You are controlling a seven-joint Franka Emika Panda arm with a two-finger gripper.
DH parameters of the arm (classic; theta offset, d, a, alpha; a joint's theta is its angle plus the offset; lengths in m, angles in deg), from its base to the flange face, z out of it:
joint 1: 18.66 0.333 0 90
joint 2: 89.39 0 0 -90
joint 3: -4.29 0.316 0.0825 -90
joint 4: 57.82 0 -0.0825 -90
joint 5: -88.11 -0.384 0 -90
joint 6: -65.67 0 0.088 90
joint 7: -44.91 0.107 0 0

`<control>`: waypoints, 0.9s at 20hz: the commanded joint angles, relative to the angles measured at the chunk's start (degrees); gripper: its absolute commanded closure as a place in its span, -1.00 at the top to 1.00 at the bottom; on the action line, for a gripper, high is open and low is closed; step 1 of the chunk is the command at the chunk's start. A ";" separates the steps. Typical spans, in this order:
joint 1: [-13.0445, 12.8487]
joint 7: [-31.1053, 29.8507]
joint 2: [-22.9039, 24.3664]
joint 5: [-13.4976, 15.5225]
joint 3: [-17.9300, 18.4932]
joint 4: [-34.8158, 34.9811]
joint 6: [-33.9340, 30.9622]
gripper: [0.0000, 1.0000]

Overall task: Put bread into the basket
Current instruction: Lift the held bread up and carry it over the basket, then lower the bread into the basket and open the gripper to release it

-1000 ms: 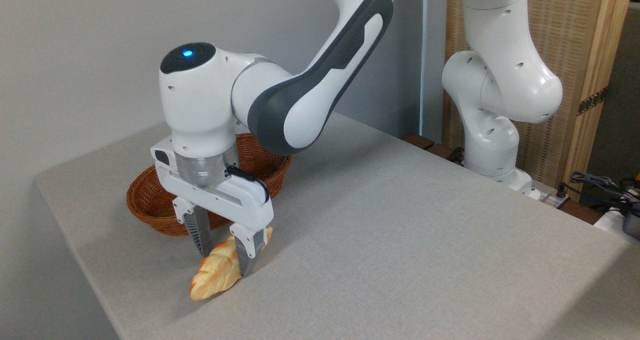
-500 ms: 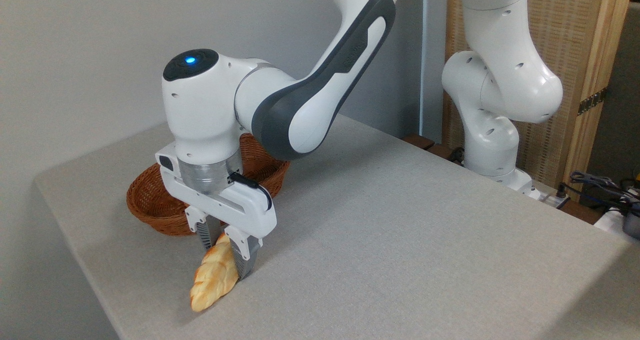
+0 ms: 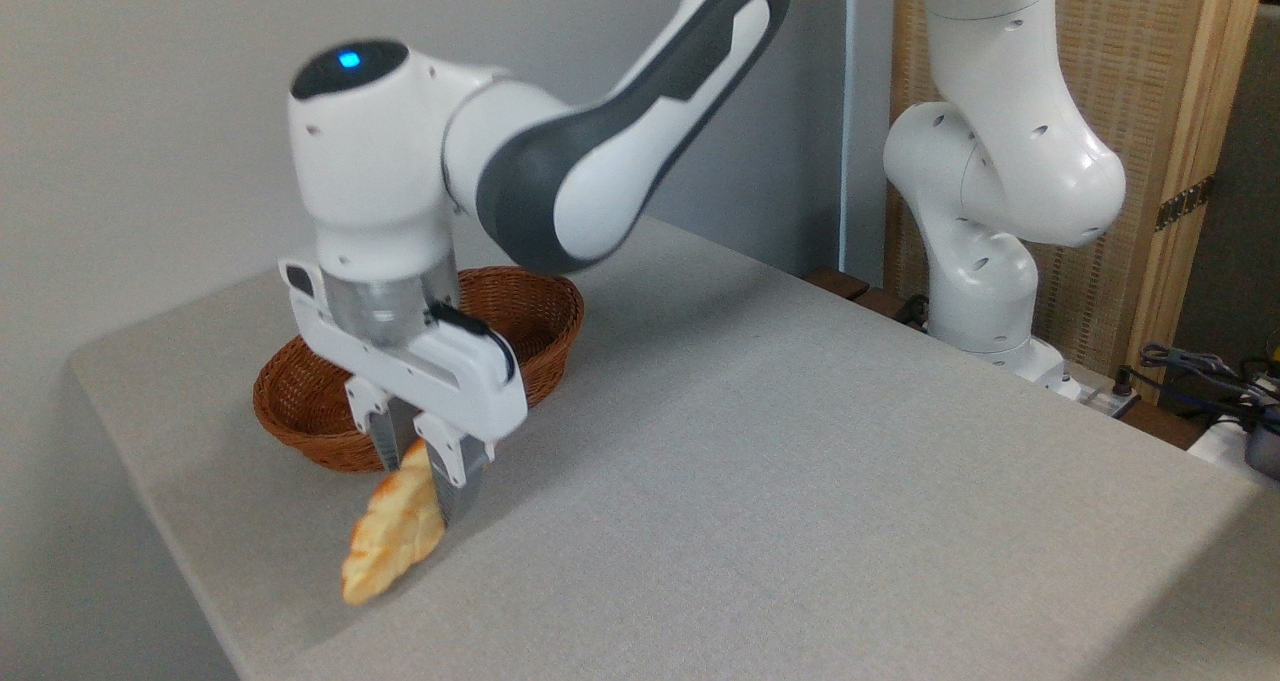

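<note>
Camera view: gripper (image 3: pixel 425 476) is pinching the bread (image 3: pixel 393 538) near its upper end, jaws nearly closed on it, loaf hanging tilted with the low tip just above or brushing the table (image 3: pixel 800 481), just in front of the basket (image 3: pixel 540 306). Doing it well likely means lifting enough for the dangling tip to clear the thick rim, then carrying it back over the hollow before letting go. Bread is looking braided, glossy pale-gold, pointed; basket is looking brown woven wicker, shallow, oval.

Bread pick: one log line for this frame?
phase: lift | gripper: shut on bread, gripped at upper end, hanging tilted | bread: off table | basket: empty where visible, behind gripper | next: carry to basket
</note>
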 commanded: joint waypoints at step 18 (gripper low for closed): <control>-1.10 -0.06 4.95 3.66 -21.92 -11.03 -26.12 0.99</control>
